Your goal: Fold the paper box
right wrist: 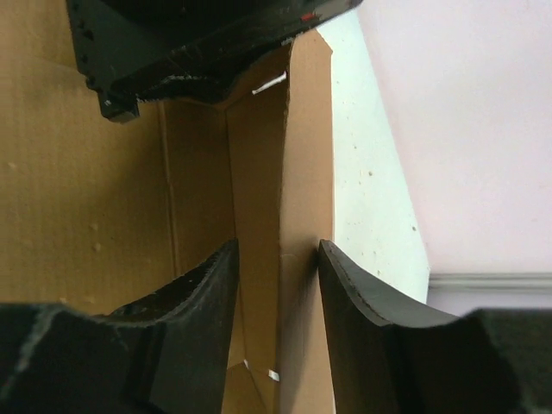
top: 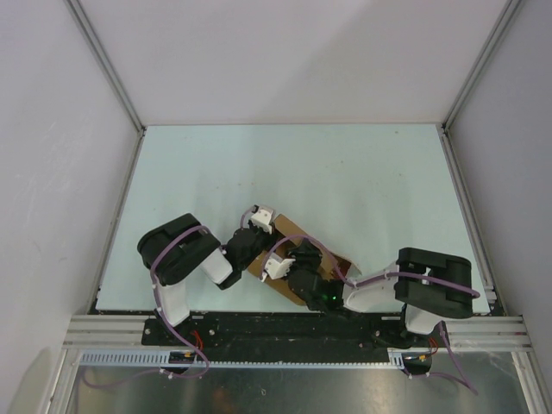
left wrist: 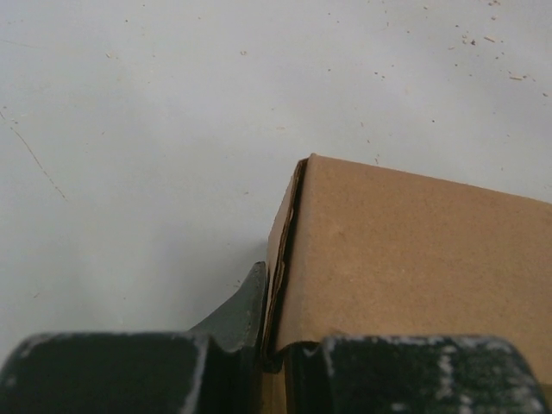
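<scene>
The paper box (top: 295, 231) is brown kraft cardboard, partly formed, near the table's front edge between my two arms. In the left wrist view its outer wall (left wrist: 414, 250) fills the lower right. My left gripper (left wrist: 276, 338) is shut on the box's corner wall edge; in the top view it (top: 263, 226) is at the box's far left corner. My right gripper (right wrist: 278, 250) is partly open around an upright side wall (right wrist: 297, 155), one finger (right wrist: 198, 293) inside the box and the other outside. In the top view it (top: 280, 263) is over the box's middle.
The pale green table (top: 302, 172) stretches away behind the box, with white walls and metal frame rails on three sides. The left arm's black body (right wrist: 172, 43) hangs close above the box in the right wrist view. Both arms crowd the box.
</scene>
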`<state>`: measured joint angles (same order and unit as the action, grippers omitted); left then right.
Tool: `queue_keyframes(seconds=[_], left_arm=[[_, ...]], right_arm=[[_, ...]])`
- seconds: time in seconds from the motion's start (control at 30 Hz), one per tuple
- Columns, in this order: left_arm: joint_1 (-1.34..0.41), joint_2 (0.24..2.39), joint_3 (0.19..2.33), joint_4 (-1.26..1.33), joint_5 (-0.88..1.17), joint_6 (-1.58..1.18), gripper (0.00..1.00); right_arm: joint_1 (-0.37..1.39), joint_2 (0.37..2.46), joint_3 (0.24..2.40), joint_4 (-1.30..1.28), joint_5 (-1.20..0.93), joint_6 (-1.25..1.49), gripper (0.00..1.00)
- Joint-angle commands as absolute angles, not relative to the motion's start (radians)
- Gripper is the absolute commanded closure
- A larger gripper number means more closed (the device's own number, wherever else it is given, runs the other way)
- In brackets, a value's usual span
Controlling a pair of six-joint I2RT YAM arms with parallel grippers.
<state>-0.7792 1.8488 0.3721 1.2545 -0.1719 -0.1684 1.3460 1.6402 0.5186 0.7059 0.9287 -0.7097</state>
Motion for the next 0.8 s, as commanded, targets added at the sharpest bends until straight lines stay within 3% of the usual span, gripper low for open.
queue_keyframes(seconds=[0.0,0.23,0.77], left_arm=[[-0.792,1.796,0.371,1.678,-0.169,-0.224,1.00],[-0.792,1.784,0.347,1.678,-0.170,-0.226,1.00],[-0.793,1.743,0.267,1.678,-0.069,-0.144,0.99]], right_arm=[[1.362,1.572,0.525,0.641,0.807,-0.620,0.52],[1.344,1.433,0.543,0.520,0.681,-0.503,0.38],[1.243,1.059,0.546,0.417,0.463,-0.243,0.40]])
